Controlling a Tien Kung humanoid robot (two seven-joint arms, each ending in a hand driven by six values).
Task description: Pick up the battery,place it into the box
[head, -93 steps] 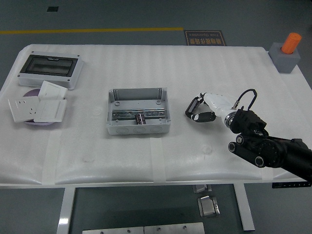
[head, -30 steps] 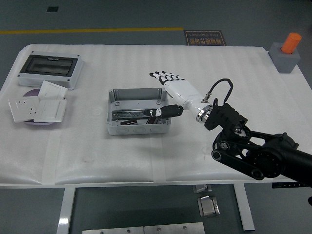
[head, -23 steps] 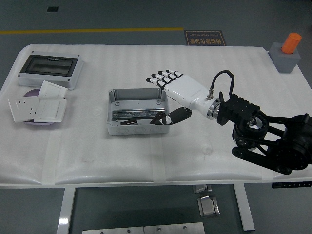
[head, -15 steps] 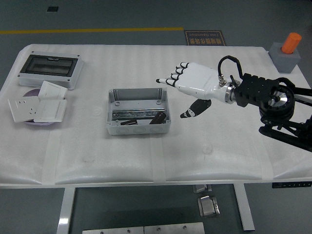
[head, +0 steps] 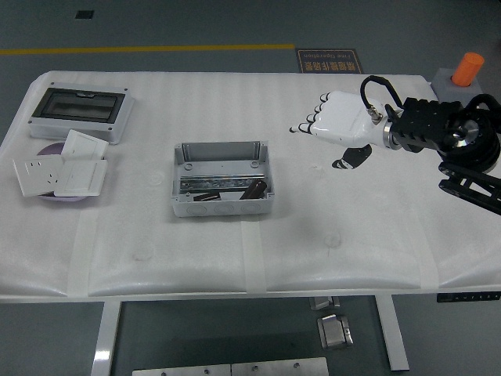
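Battery (head: 253,190) lies inside box (head: 221,178) at tabletop (head: 235,251) centre. Right hand (head: 337,125) hovers well right of box, fingers spread, empty. Placement looks done; next move likely just arm retreat.

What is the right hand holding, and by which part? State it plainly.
Nothing is held. The right hand is open above the table, to the right of the box, fingers spread and empty. The battery lies inside the box, apart from the hand.

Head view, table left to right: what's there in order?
White socket plates → grey box with the battery inside → right hand, open, above the table → grey block with orange cylinder.
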